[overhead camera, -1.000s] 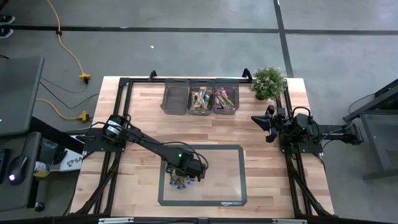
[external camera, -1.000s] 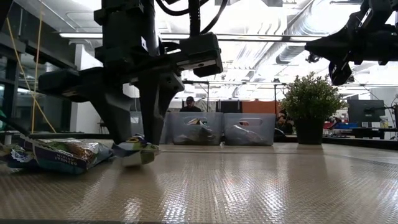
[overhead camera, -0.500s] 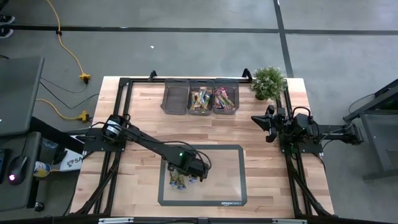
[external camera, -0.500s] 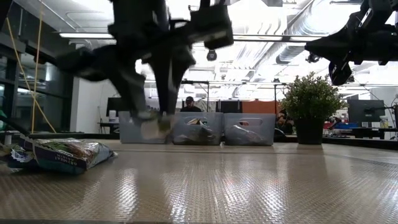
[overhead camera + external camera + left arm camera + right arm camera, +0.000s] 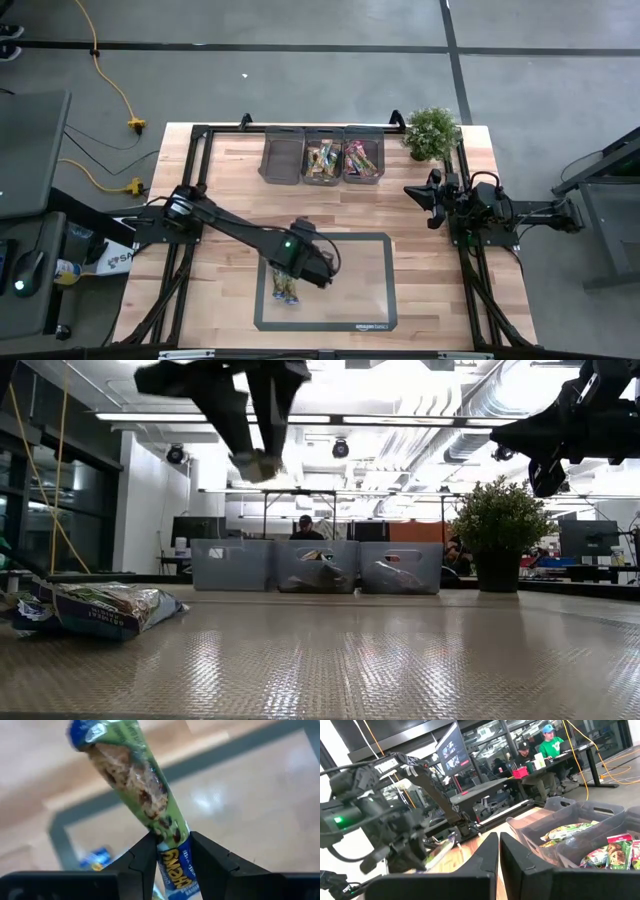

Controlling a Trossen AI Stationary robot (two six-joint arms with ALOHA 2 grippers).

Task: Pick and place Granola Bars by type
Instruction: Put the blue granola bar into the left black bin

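My left gripper (image 5: 310, 262) hangs high over the grey mat (image 5: 375, 300), shut on a green granola bar with blue ends (image 5: 135, 775); the low view shows that bar (image 5: 257, 463) under the fingers. Other bars (image 5: 285, 290) lie flat on the mat below, one of them blue (image 5: 97, 857); the nearest bar (image 5: 95, 610) shows in the low view. At the table's far edge stand three grey bins: the left one (image 5: 282, 158) shows no bars, the middle one (image 5: 322, 160) holds green bars, the right one (image 5: 362, 160) pink ones. My right gripper (image 5: 425, 195) waits shut at the table's right side. My left gripper pinches the green bar between its two fingers near one blue end (image 5: 172, 851), coming from above. The rest of the bar sticks out past the fingertips (image 5: 145, 852). The bar is lifted clear of the mat.
A potted plant (image 5: 432, 132) stands at the far right corner, next to the bins. Bare wood (image 5: 230, 190) lies between mat and bins. People sit at desks in the room behind (image 5: 547, 742).
My left gripper has risen from the mat, shut on the green bar, and drifted slightly toward the table's far right. The bar has gone from mat level to lifted high and clear. The other bars have stayed on the mat.
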